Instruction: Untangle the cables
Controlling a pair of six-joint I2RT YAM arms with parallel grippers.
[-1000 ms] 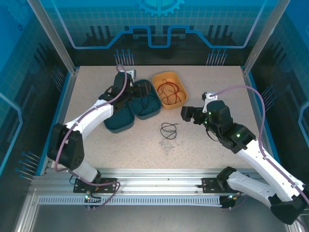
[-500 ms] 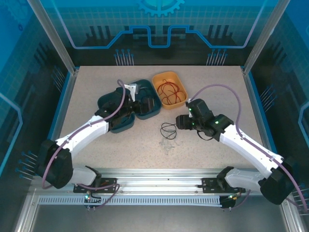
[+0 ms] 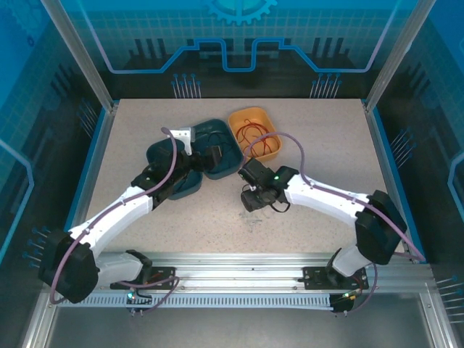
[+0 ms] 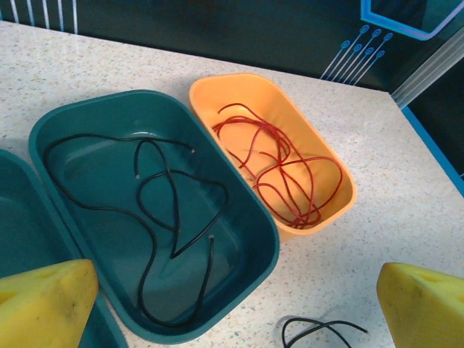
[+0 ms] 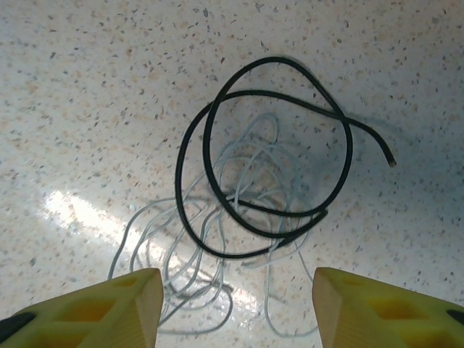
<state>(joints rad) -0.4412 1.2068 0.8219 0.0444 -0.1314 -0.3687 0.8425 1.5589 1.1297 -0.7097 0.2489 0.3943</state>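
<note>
A black cable point(image 5: 217, 109) lies coiled on the table, overlapping a loose whitish cable point(image 5: 194, 250). My right gripper point(image 5: 235, 308) hangs open just above this tangle, and its yellow fingers point(image 5: 94, 308) straddle the near part without touching it. From above, the right gripper point(image 3: 254, 197) covers most of the tangle. My left gripper point(image 4: 232, 312) is open and empty over the near rim of a teal tray point(image 4: 250, 210) that holds another black cable point(image 4: 148, 210). A red cable point(image 4: 279, 170) sits looped in the orange tray point(image 4: 330, 163).
A second teal tray point(image 3: 174, 181) lies under the left arm, touching the first. The orange tray point(image 3: 267, 148) stands just behind the right gripper. An end of the table's black cable point(image 4: 319, 330) shows near the left gripper. Blue walls frame the table.
The right arm has swung left and come down over the black and whitish tangle. The left gripper has drawn back from the trays' far side toward the near rim of the teal tray.
</note>
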